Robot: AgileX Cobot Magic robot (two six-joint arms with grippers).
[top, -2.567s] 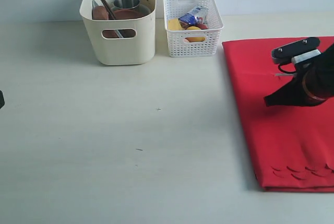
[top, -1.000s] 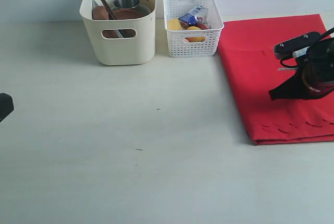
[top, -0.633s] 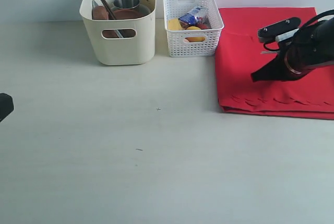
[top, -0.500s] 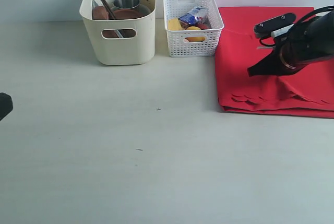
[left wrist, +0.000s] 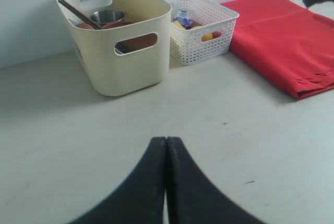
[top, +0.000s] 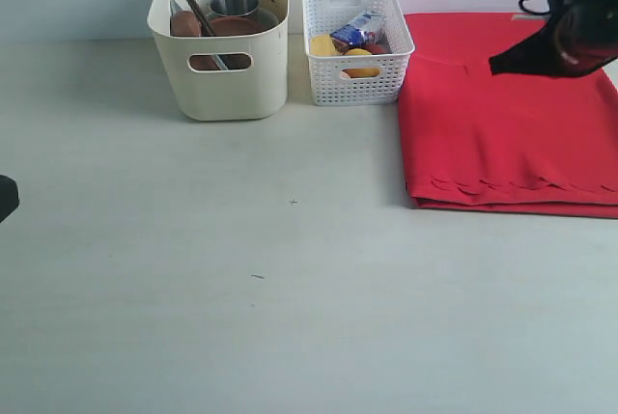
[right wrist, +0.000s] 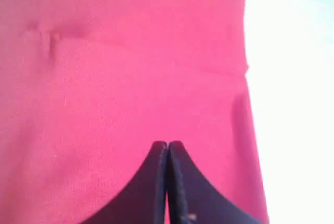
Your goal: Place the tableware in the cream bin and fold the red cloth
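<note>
R gripper [top: 494, 68] is being held w/ its two black fingers pressed together, no gap btwn them, and nothing is being clamped. It is being carried over the far part of the red cloth [top: 502, 124], at the far right of the scene. The tips are not touching the fabric. In the R wrist view mostly plain red fabric is being seen beyond the closed tips.

The red cloth is being shown folded and lying flat on the right side of the table [top: 290, 289], just beside the white perforated basket [top: 357, 86]. Its scalloped edge [top: 502, 184] is being shown on top, along the near side.

L gripper [left wrist: 166, 141] is likewise being held w/ fingers together and empty, over bare table at the left edge of the scene, well apart from both containers.

The cream bin [top: 220, 91] is being shown at the far side, just left of the basket. Tableware is being held inside it: a steel cup [top: 234, 4], a brown wooden plate [top: 234, 25] and dark chopsticks [top: 191, 1] leaning up past the rim. Food items [top: 352, 38] are being held in the basket.
</note>
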